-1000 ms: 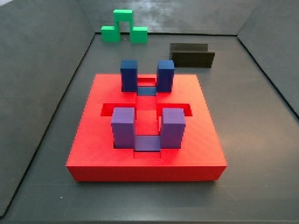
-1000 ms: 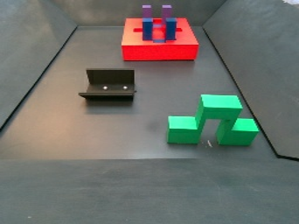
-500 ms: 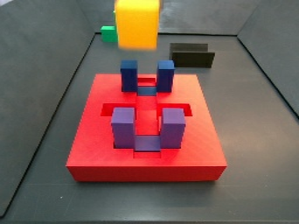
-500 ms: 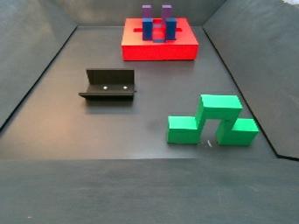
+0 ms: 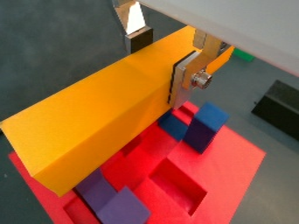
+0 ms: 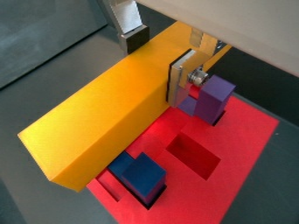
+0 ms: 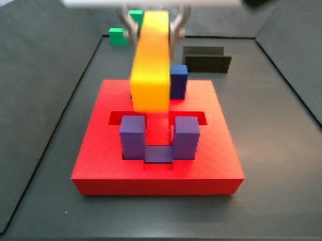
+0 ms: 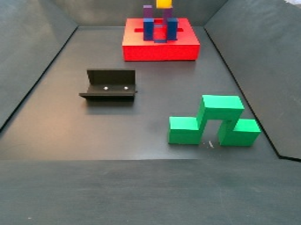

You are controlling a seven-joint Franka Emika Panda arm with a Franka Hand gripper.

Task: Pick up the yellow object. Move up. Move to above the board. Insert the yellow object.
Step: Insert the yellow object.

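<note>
Jaws of the gripper (image 5: 163,54) clamped on the middle of the yellow object (image 5: 100,114), bar level between them above the board (image 7: 157,151), over the blue blocks (image 7: 178,80) toward twelve o'clock of the purple blocks (image 7: 160,136).

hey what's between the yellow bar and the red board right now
Air and blocks. In a side view the gripper holds the yellow bar above the board, over the blue blocks and purple blocks, not yet in a slot.
</note>
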